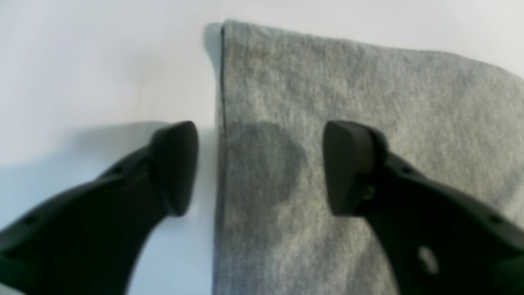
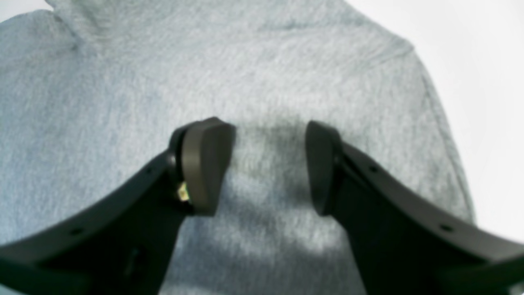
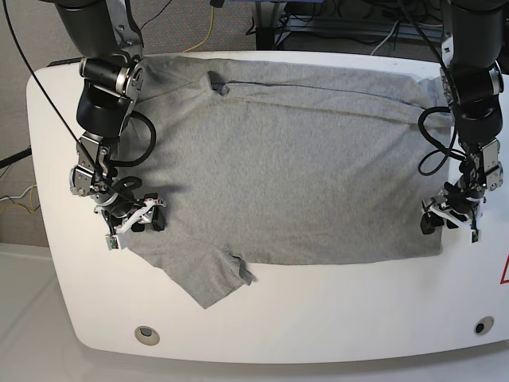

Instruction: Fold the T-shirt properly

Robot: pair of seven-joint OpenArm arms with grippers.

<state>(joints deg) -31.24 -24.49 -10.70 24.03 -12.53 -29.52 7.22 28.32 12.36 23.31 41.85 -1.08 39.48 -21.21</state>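
The heather-grey T-shirt (image 3: 278, 159) lies spread plain side up across the white table (image 3: 318, 318), one sleeve (image 3: 211, 278) pointing toward the front edge. At the shirt's right end in the base view my left gripper (image 3: 451, 220) hovers open. In the left wrist view this gripper (image 1: 260, 168) straddles the shirt's straight edge (image 1: 221, 123), one finger over bare table and the other over the T-shirt (image 1: 368, 102). My right gripper (image 3: 134, 223) is at the shirt's left side. In the right wrist view this gripper (image 2: 270, 168) stands open just above the flat T-shirt (image 2: 123, 82), gripping nothing.
The table's rounded front edge has two round holes (image 3: 145, 335) near its corners and a red warning mark (image 3: 503, 270) at the right rim. Cables (image 3: 334, 24) and the floor lie beyond the far edge. Black hoses loop off both wrists.
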